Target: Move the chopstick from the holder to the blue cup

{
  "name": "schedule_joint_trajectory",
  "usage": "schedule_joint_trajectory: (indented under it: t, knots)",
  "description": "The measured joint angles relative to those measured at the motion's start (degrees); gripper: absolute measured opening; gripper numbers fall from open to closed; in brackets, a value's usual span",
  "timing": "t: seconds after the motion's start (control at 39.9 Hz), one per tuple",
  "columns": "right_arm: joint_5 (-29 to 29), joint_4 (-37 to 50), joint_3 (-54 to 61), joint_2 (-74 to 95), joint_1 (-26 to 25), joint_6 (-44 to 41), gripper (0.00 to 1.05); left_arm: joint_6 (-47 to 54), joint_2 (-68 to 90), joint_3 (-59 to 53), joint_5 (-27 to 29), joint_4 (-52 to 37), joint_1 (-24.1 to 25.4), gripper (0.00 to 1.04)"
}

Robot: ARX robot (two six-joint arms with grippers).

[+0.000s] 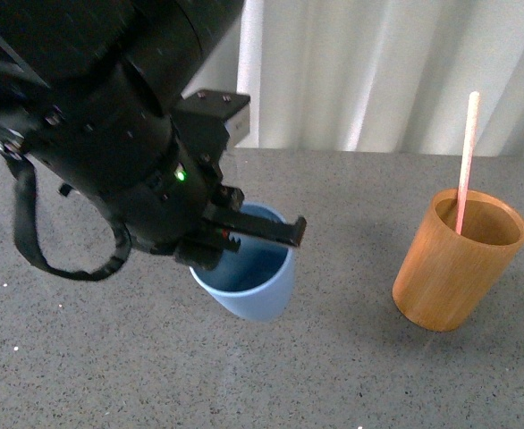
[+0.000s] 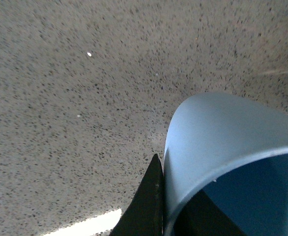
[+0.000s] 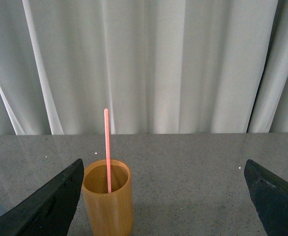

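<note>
Grey speckled tabletop: thin salmon-pink chopstick in orange-brown wooden holder.

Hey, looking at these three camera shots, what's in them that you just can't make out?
1. Chopstick, lower end: hidden inside the holder in front and right wrist views.
2. Blue cup, part of rim: front view, covered by the left arm.
3. Left hand, grip: left wrist view's edge cuts its fingers off, so pinching is unclear.
4. Right hand: outside the front view; right wrist view's edges cut off its spread fingers.
</note>
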State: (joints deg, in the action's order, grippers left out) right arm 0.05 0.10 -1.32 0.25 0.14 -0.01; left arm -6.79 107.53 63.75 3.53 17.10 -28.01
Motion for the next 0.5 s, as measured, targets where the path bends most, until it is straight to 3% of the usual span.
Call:
schedule_joint_trajectory:
  t: [0.43, 0.5]
  knots:
    - [0.0, 0.0, 0.0, 0.0, 0.0, 0.0, 0.95, -2.7, 7.5, 3.0, 1.9, -2.0, -3.0, 0.04]
    - [0.0, 0.0, 0.0, 0.0, 0.0, 0.0, 0.95, -3.9, 7.6, 3.1, 0.8, -1.6, -2.9, 0.15]
